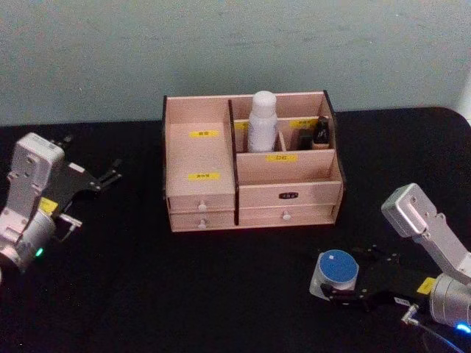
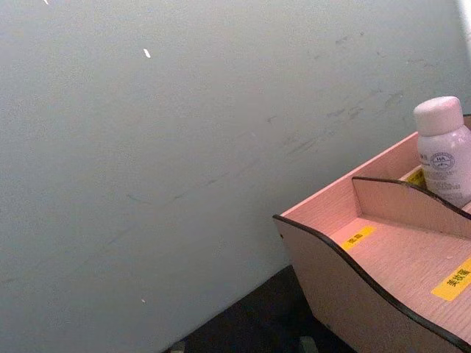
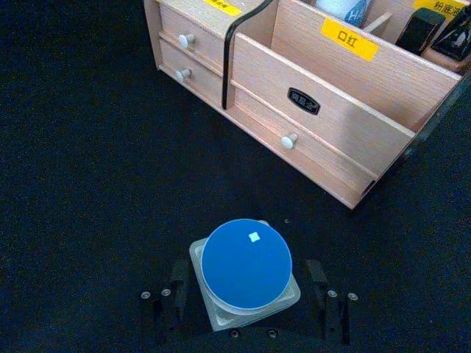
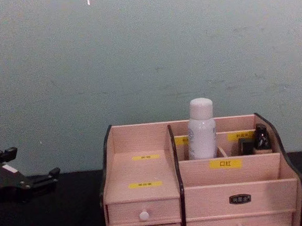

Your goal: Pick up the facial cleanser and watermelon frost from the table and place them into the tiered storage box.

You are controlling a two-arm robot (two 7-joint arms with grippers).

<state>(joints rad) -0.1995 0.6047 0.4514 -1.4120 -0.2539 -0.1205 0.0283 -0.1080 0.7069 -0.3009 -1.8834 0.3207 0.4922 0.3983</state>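
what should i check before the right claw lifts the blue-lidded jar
1. Blue-lidded jar upright on the table, inside the right claw: ok
2. Firm hold on the jar: not yet
3. White bottle already standing in the tiered storage box: ok
4. Box's left tiers free for the jar: ok
5. Left claw parked at the table's left, apart from the box: ok

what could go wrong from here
1. The right gripper sits low around the blue-lidded jar; a grasp there could slip on lifting.
2. The white bottle and a dark item already stand in rear compartments of the tiered storage box; the jar might knock them.
The left gripper is parked at left.
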